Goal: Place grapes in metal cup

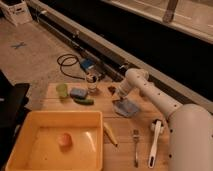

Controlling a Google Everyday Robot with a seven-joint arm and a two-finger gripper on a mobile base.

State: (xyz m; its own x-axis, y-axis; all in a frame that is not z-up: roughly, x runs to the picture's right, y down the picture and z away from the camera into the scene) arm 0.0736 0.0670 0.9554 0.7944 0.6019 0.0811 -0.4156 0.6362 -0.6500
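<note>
A small dark lump, the grapes (111, 90), lies on the wooden table (142, 120) near its far edge, right of the clear glass jar (91, 82). My gripper (119, 98) points down at the table just right of the grapes, over the far edge of a blue-grey cloth (126, 108). The white arm (150, 95) reaches in from the lower right. The metal cup does not show; it may be hidden behind the gripper.
A pale green cup (61, 90), a blue sponge (77, 92) and a green cucumber (84, 100) sit at the table's left. A yellow bin (30, 125) holding an orange item stands front left. A banana (110, 134), fork (135, 145) and white brush (154, 142) lie in front.
</note>
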